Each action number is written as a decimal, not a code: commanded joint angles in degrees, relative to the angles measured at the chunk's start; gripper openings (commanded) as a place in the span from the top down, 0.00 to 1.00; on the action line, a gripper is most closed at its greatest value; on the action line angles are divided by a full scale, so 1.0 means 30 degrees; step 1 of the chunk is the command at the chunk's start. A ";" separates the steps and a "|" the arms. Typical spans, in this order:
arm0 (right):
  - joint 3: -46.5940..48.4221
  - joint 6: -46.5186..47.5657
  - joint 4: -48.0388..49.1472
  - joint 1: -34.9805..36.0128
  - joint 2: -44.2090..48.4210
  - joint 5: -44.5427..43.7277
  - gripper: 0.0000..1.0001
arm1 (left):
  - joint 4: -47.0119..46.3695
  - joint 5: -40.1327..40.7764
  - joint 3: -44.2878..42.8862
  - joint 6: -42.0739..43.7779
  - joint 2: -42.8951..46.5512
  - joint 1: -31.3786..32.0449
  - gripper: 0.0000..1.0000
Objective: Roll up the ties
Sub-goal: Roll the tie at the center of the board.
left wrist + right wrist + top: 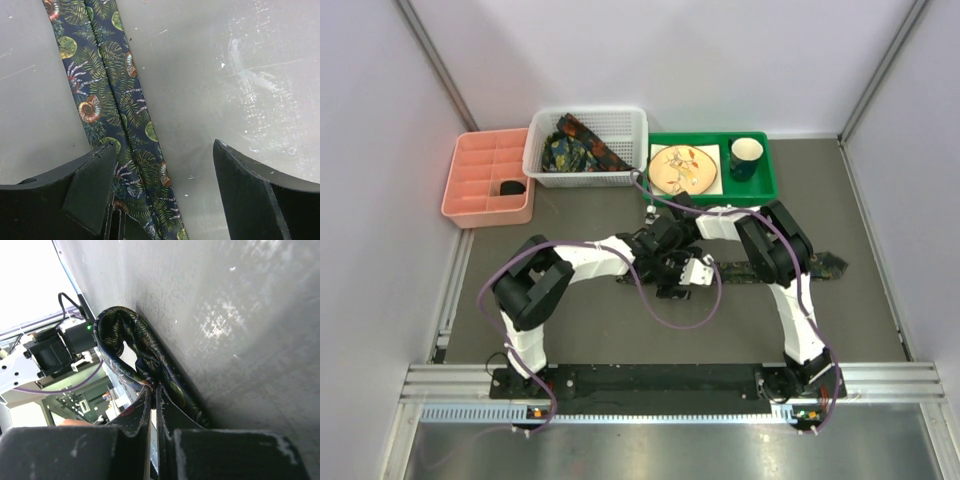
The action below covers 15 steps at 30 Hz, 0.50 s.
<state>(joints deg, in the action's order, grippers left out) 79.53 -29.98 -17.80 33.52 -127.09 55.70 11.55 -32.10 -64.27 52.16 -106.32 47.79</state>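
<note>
At the far edge of the surface (590, 215), left to right: a pink compartment tray (470, 178) holding one black item (512, 187), a white basket (586, 178), and a green tray (767, 187) carrying a plate (682, 168) and a mug (745, 157).

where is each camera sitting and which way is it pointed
Top external: above and behind the bases, looking down on the table; left arm and right arm show.
Left wrist: faces down at the tie; open left pincer at the bottom.
Right wrist: looks along the tabletop; right pincer shut on the tie.
Shared: both wrist views show the tie.
</note>
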 commanded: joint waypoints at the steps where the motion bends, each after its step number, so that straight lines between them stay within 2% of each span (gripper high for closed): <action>1: 0.0240 0.0471 0.0016 -0.0010 -0.0205 0.0329 1.00 | 0.1187 -0.0287 -0.1339 -0.0103 -0.0506 -0.0197 0.18; 15: 0.0414 0.0237 0.0133 -0.0040 -0.0441 0.0885 1.00 | 0.2242 -0.0170 -0.2657 0.1157 -0.2145 -0.0930 0.20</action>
<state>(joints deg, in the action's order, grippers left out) 79.59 -29.67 -16.80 32.86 -127.63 55.96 17.15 -33.93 -69.71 54.17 -110.54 47.20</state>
